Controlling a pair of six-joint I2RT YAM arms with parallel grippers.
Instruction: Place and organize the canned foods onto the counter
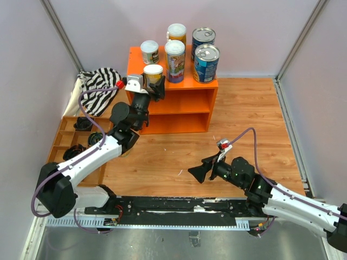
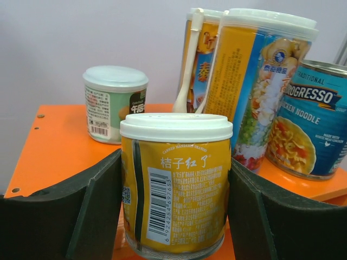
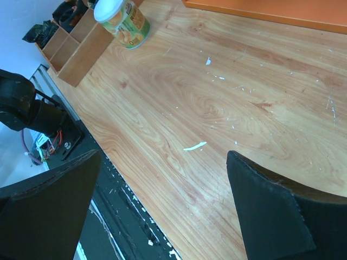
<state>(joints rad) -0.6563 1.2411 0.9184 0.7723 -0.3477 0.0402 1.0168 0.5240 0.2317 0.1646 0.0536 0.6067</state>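
Observation:
The orange counter (image 1: 179,111) stands at the back of the table. On its top are a small green-labelled can (image 1: 149,51), two tall slim cans (image 1: 174,59), and two wide blue cans (image 1: 206,62). My left gripper (image 1: 154,82) is shut on a small yellow can (image 2: 173,184) with a white lid, at the front left of the counter top (image 2: 54,146); its base is at or just above the surface. Another small can (image 3: 123,19) stands on the table by the brown tray. My right gripper (image 3: 162,162) is open and empty over the wooden table.
A brown compartmented tray (image 1: 65,143) with dark items lies at the left. A striped cloth (image 1: 100,86) lies behind it. The arms' black base rail (image 1: 179,206) runs along the near edge. Grey walls enclose the table.

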